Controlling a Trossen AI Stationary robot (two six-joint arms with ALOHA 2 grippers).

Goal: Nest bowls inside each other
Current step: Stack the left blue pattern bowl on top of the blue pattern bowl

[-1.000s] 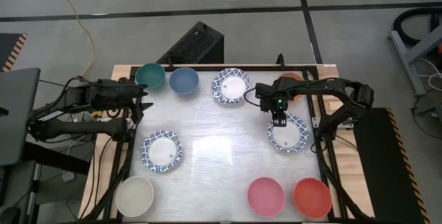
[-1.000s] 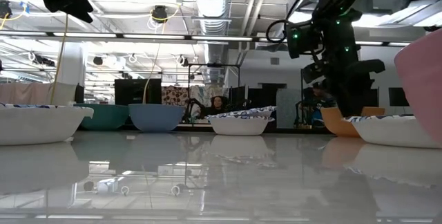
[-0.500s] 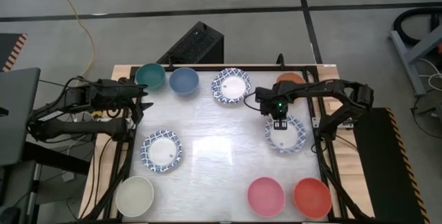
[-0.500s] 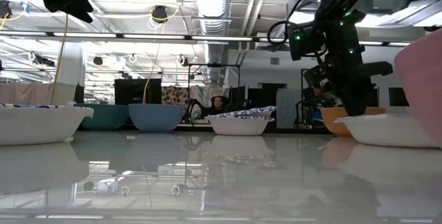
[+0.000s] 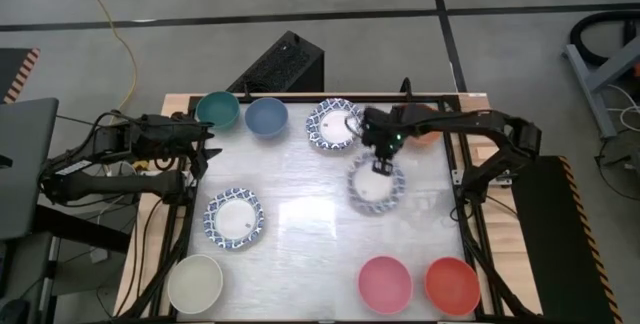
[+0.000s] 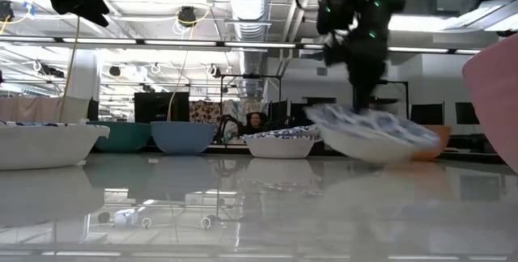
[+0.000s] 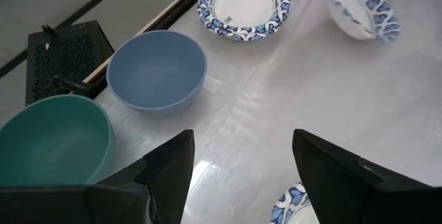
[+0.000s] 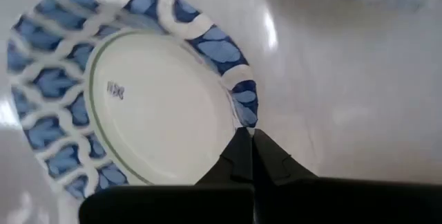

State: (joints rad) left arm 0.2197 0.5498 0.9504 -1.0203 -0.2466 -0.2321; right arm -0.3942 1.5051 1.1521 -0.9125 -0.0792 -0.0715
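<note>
Blue-rimmed bowl (image 5: pixel 374 186) hangs tilted off the surface (image 5: pixel 300 214), our right claw (image 5: pixel 381 165) pinched shut on its rim, probably so we can nest it; left claw (image 5: pixel 205 144) waits open.

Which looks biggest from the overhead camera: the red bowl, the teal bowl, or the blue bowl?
Largest to smallest in the high view:
1. red bowl
2. teal bowl and blue bowl, which look about alike, so I would not rank them.
</note>
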